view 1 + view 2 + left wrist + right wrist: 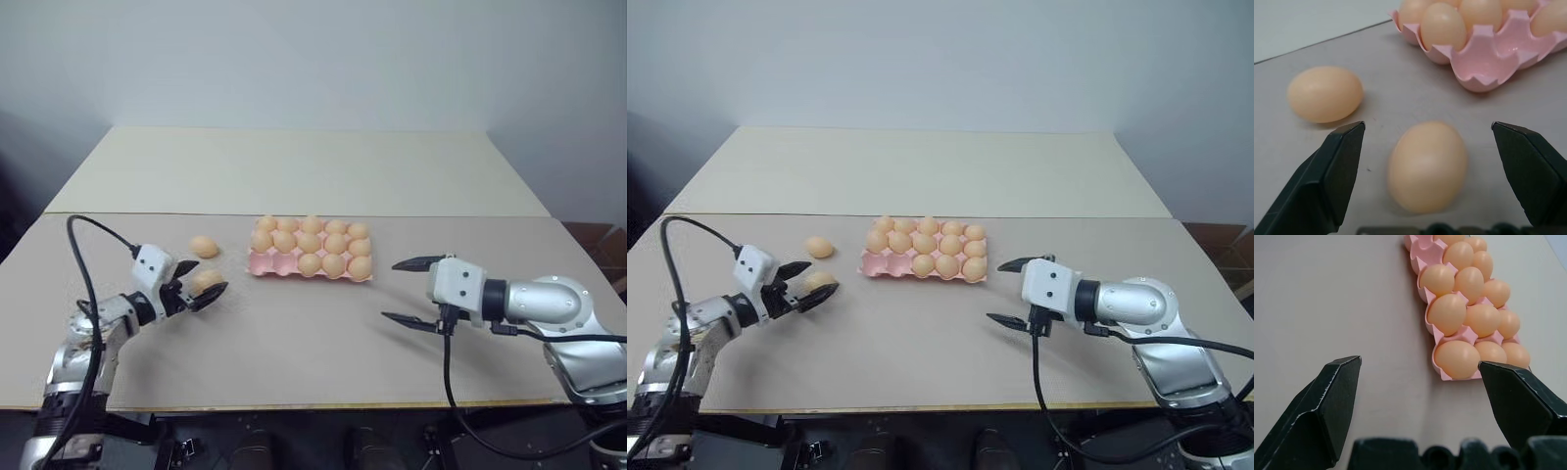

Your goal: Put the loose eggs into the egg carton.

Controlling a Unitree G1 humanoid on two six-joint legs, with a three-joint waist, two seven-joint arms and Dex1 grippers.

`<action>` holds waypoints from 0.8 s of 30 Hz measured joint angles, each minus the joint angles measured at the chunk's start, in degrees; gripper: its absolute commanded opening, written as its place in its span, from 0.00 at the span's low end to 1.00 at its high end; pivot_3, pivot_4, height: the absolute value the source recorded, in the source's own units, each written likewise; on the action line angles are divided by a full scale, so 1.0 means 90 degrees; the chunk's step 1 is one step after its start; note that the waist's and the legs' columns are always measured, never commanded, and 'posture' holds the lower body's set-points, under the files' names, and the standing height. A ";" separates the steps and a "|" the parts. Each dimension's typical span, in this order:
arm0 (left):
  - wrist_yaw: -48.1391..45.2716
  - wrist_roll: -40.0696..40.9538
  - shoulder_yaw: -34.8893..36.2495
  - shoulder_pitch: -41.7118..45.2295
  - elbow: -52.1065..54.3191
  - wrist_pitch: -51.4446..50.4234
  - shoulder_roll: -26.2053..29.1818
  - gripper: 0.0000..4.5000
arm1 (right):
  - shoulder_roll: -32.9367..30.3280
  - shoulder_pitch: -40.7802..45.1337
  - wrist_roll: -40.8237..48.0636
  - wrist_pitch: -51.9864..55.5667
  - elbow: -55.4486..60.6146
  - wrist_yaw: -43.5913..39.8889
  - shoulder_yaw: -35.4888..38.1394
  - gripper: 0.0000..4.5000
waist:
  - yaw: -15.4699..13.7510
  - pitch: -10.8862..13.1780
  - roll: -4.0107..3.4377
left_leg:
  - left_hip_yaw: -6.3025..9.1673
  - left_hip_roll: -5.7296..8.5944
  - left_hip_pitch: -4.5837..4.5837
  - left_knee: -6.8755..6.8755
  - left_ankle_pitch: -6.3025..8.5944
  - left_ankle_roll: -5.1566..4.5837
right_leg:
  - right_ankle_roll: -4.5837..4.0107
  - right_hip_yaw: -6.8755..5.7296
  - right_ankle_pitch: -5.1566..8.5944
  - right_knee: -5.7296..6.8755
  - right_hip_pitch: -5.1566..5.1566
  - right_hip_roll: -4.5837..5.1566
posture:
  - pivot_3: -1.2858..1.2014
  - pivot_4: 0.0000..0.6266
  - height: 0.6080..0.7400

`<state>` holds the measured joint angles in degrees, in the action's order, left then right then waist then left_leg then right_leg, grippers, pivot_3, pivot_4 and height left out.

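At the lower left of the head view, the left tool [199, 285] is released, its 2 black fingers [1327, 181] spread wide on either side of 1 loose egg [1427, 166] that lies on the surface [294, 343]. In the left wrist view this near egg sits between the 2 fingers with a clear gap to each, so nothing grips it. At the lower right of the head view, the right tool [411, 292] is also released, fingers wide apart and holding nothing, hovering over bare surface with its tips pointing toward the middle of the frame. It stands near the right end of the egg carton [263, 262] but apart from it.

A little farther back on the left, a second loose egg [204, 246] rests on the surface, just beyond the left tool and to the left of the carton, touching neither.

In the centre of the frame lies the pink carton, lidless and flat on the surface. Its cups are mostly filled with pale orange-tan eggs [1448, 313]; the front row has 2 empty cups at its left end, and the left wrist view shows 1 of these bare pink cups [1498, 49] at the carton's near corner.

Farthest back, a paler second surface [294, 166] adjoins the first and reaches to the wall.
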<state>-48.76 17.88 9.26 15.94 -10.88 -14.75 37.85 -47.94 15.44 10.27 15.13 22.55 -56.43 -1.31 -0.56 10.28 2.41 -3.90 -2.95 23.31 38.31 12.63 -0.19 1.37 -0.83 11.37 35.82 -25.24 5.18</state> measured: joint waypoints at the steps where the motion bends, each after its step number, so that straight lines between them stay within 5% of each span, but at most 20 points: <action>1: -0.0044 -0.0118 -0.0114 0.0017 -0.0151 0.0129 0.0004 1.00 | 0.0000 -0.0005 -0.0012 0.0029 0.0000 0.0070 0.0002 0.99 | 0.0005 0.0000 0.0000 | 0.0000 0.0000 -0.0001 0.0000 0.0000 0.0000 | 0.0000 0.0000 0.0000 0.0000 0.0001 0.0000 | 0.52 0.24 1.00; 6: -0.0155 -0.0291 -0.0293 0.0177 -0.0670 0.0550 -0.0094 0.96 | 0.0019 0.0004 -0.0008 0.0160 0.0017 0.0341 0.0020 1.00 | -0.0013 0.0000 0.0001 | 0.0003 -0.0001 -0.0001 0.0001 0.0000 0.0000 | 0.0001 -0.0004 -0.0001 0.0003 0.0001 0.0000 | 0.52 0.24 1.00; 15: -0.0264 -0.0440 -0.0409 0.0507 -0.1150 0.0930 -0.0235 0.41 | 0.0018 0.0004 0.0003 0.0200 0.0068 0.0474 0.0020 1.00 | -0.0014 -0.0001 0.0001 | 0.0003 0.0000 0.0000 0.0012 0.0000 -0.0001 | 0.0007 -0.0003 -0.0004 0.0003 0.0007 0.0001 | 0.52 0.24 1.00; 24: -0.0644 0.0077 -0.0368 0.0562 -0.0604 0.0398 -0.0295 0.40 | 0.0017 0.0011 -0.0007 0.0200 0.0067 0.0535 0.0020 1.00 | -0.0008 -0.0001 0.0001 | 0.0004 0.0000 0.0005 0.0012 0.0000 -0.0001 | 0.0008 -0.0003 -0.0005 0.0003 0.0006 0.0001 | 0.52 0.24 1.00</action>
<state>-54.56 18.57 5.95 21.00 -16.31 -11.16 35.19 -47.78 15.53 10.20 16.92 23.15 -51.61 -1.13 -0.63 10.27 2.42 -3.87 -2.94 23.36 38.41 12.63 -0.20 1.44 -0.86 11.33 35.85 -25.19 5.19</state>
